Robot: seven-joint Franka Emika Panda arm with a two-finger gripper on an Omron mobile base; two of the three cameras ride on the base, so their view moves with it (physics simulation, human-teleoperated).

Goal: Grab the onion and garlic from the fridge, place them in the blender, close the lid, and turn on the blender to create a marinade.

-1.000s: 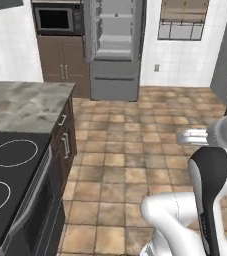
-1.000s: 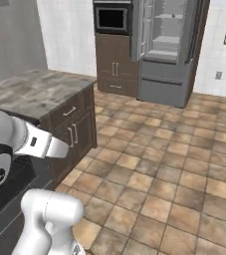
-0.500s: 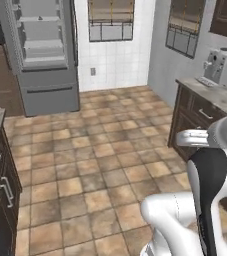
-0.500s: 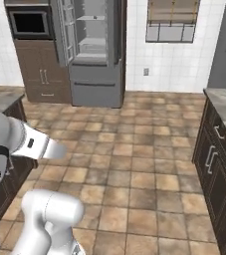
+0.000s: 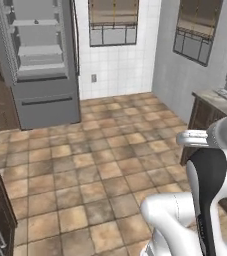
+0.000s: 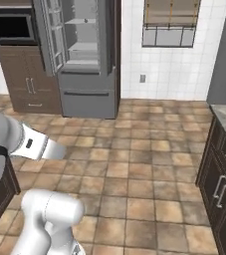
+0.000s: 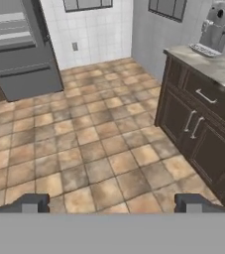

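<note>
The fridge [image 5: 37, 60] stands at the far wall with its upper doors swung open, pale shelves [image 5: 37, 37] showing inside; a small dark item on one of the upper ones can be made out from here. In the right base view the fridge [image 6: 84, 60] sits beside dark cabinets [image 6: 30, 82] with a black microwave [image 6: 12, 27] built in above them. A tiled brown floor [image 5: 95, 160] stretches between the robot and the fridge, which is well apart from the arm.

The gripper [image 7: 111, 204] hangs over the open floor, its jaws spread wide and holding nothing — the two dark fingertips [image 7: 29, 203] sit far apart at the bottom of the hand view. The white arm [image 5: 205, 200] rises at the lower right of the left base view, and at the lower left of the right one.

To the right, a dark cabinet [image 7: 198, 129] with silver handles carries a grey stone counter [image 7: 208, 62], and a grey coffee machine [image 7: 218, 25] stands on it near the wall. A window [image 5: 114, 22] with a drawn blind is set in the white tiled wall just right of the fridge — a second window [image 5: 195, 30] is in the grey side wall. A small outlet [image 5: 93, 78] is on the tiles below the first window.
</note>
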